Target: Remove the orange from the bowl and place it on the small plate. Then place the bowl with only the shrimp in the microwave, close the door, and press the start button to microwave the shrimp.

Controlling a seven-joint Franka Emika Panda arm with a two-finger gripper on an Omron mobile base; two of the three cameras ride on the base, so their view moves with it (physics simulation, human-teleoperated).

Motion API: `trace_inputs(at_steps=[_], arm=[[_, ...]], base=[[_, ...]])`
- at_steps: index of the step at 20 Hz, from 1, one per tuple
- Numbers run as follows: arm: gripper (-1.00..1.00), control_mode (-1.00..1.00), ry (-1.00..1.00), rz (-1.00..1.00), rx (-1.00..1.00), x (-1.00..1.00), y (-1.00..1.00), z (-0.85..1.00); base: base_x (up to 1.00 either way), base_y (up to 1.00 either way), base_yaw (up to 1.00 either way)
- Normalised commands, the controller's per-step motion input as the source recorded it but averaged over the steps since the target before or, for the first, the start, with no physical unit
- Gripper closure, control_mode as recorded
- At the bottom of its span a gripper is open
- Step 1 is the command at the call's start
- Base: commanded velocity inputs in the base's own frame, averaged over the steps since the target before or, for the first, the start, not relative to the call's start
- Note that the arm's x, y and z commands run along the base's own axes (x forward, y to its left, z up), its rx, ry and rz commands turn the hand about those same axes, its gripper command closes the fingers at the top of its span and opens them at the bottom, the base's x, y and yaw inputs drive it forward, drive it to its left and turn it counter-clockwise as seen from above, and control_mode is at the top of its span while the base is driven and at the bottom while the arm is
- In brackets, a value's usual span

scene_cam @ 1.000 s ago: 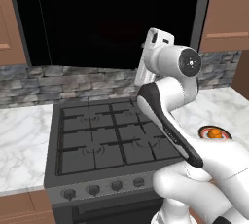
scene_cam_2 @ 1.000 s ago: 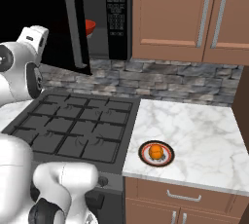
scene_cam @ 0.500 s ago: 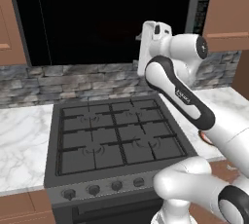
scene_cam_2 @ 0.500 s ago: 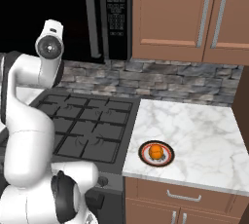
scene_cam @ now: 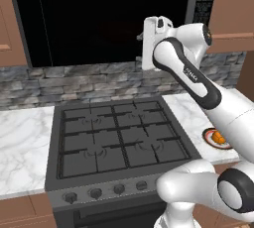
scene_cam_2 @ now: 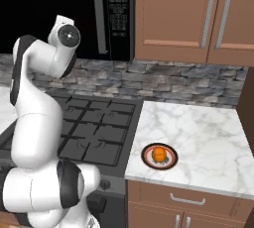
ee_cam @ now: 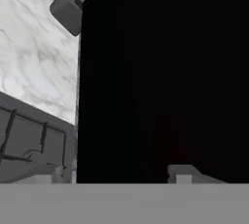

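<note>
The microwave (scene_cam: 104, 19) hangs over the stove, its wide black door (scene_cam_2: 44, 14) swung to against the front. The long handle (scene_cam_2: 99, 14) stands beside the keypad strip (scene_cam_2: 120, 11). My gripper (scene_cam: 145, 48) is held up against the door's dark glass (ee_cam: 165, 72), fingers spread, nothing between them, so it is open (ee_cam: 115, 173). A faint red patch behind the glass (scene_cam: 116, 31) may be the bowl; the shrimp is hidden. The orange (scene_cam_2: 158, 153) rests on the small plate (scene_cam_2: 171, 158) on the marble counter to the right.
A black gas stove (scene_cam: 119, 140) lies under the microwave, with a stone backsplash (scene_cam: 74, 83) behind. Brown cabinets (scene_cam_2: 198, 14) hang to the right of the microwave. Marble counter (scene_cam_2: 203, 133) flanks the stove on both sides.
The door has swung from partly open to against the microwave front. My arm has risen and moved along with it, the hand staying at the glass.
</note>
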Motion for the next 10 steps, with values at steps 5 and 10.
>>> trace_inputs(at_steps=[5,10], arm=[[-1.00,-1.00,0.26,0.00,-0.09,0.49,0.26,-0.31],[-1.00,-1.00,0.08,0.00,-0.05,-0.27,-0.03,-0.27]], base=[[0.00,0.00,0.00],[0.00,0.00,0.00]])
